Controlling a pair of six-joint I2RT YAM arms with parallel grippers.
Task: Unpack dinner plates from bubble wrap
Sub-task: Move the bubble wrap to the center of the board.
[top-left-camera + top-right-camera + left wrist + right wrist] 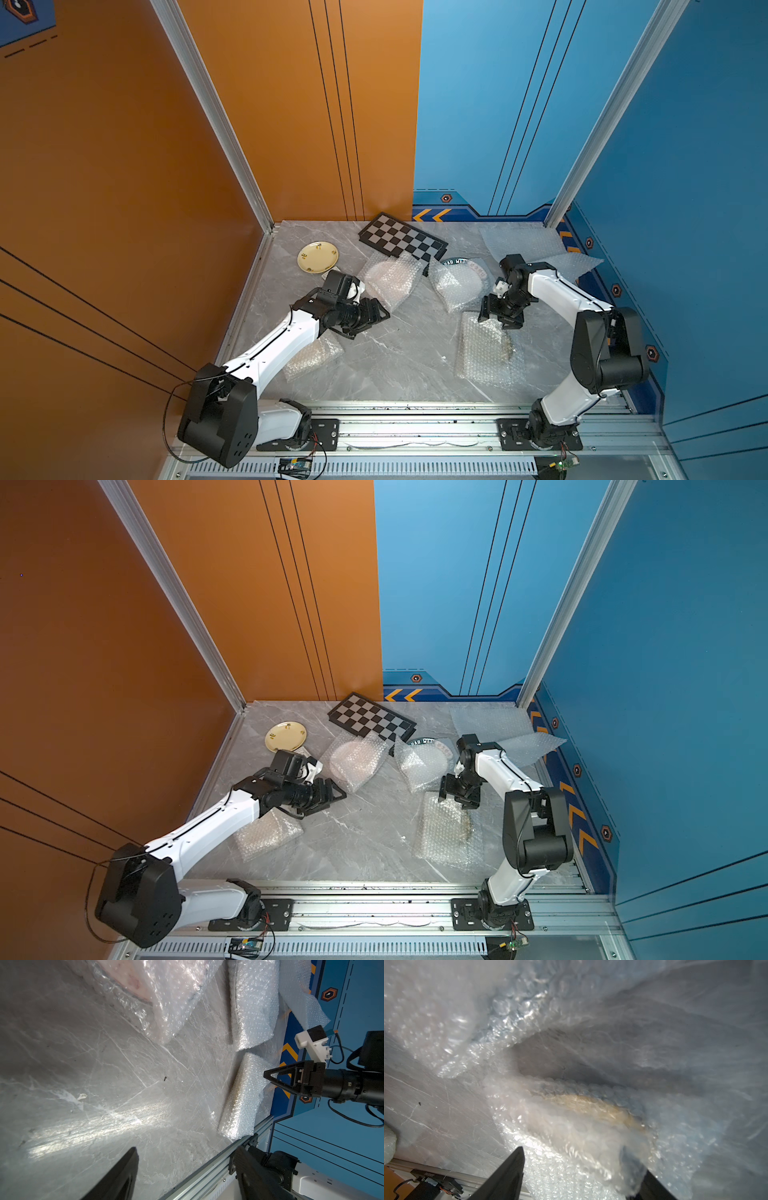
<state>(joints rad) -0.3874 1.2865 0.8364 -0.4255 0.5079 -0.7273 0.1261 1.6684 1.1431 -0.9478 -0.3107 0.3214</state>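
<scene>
1. Right gripper [498, 323]: my jaws stand apart, straddling the far edge of a bubble wrap parcel [486, 353]. Nothing looks pinched yet.
2. The parcel lies near right on the table [395, 365], running from my fingertips toward the near side; its long axis goes far to near.
3. The plate [593, 1106] is inside, its yellowish rim showing through the wrap.
4. Left gripper [376, 318]: slack, empty, well apart to the left. My right arm is nearer.

Both top views: bright, even overhead light, sharp focus, soft shadows on the table [395, 365]. Left wrist view: a broad glare streak crosses the polished stone. Right wrist view: hazy and blurred; the close bubble wrap [571, 1136] glints, out of focus.
</scene>
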